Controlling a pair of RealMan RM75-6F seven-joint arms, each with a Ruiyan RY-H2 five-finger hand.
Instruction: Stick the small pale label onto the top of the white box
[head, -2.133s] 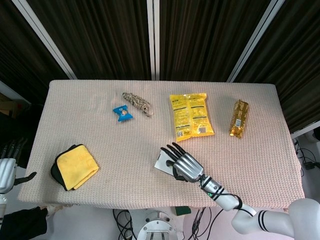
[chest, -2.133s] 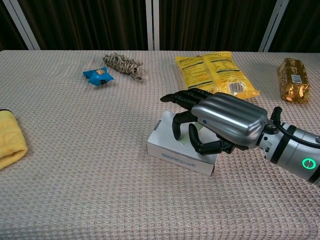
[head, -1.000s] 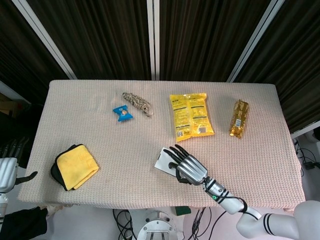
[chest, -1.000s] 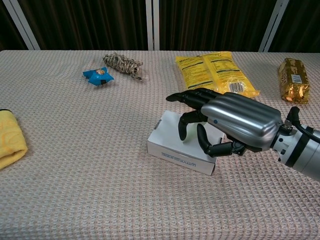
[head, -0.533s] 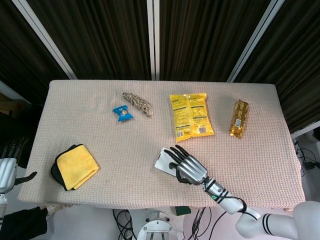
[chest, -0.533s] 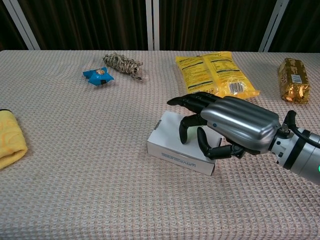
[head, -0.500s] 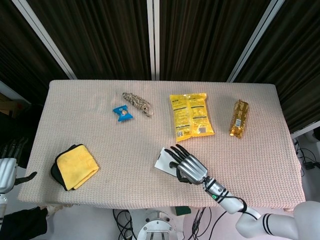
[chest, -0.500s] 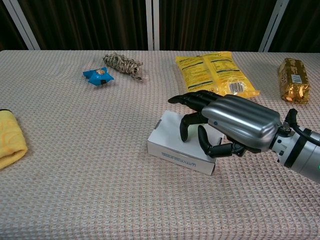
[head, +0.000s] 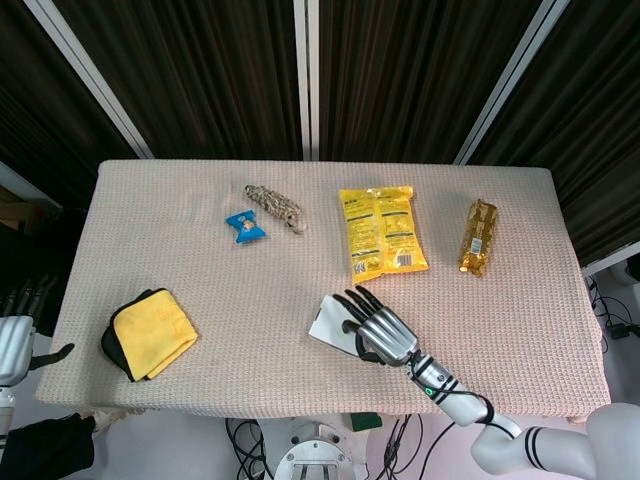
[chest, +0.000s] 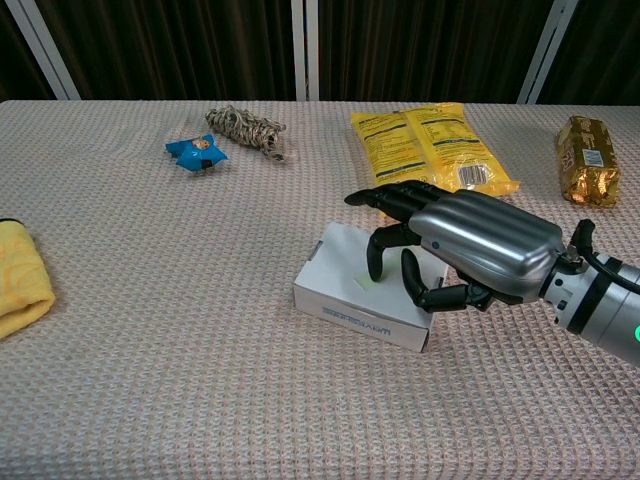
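- White box (chest: 345, 285) lies flat on the woven table cover (chest: 200, 330), near the front edge and a little right of the middle, with the right hand (chest: 470, 250) poised over its right half.
- Small pale label (chest: 366, 281) seems to be the faint yellowish-green patch on the lid just under the curled fingers (chest: 384, 240); it is too small to say whether it lies fully flat or whether a fingertip touches it.
- Right hand: fingers bent downward and partly curled over the lid, nothing plainly pinched between them (I cannot tell for sure if it is clear of the label).
- Left hand (head: 12, 340) shows only at the far left edge of the head view, off the table, fingers apart and holding nothing.
- To do this step well, I judge that the fingertips should press straight down on the patch and smooth outward, keeping the light box from sliding on the cloth; lifting straight up afterwards should avoid peeling a corner.
- Box looks: low, rectangular, clean white lid, grey printed lettering on its front side, set at a slight angle to the table edge.
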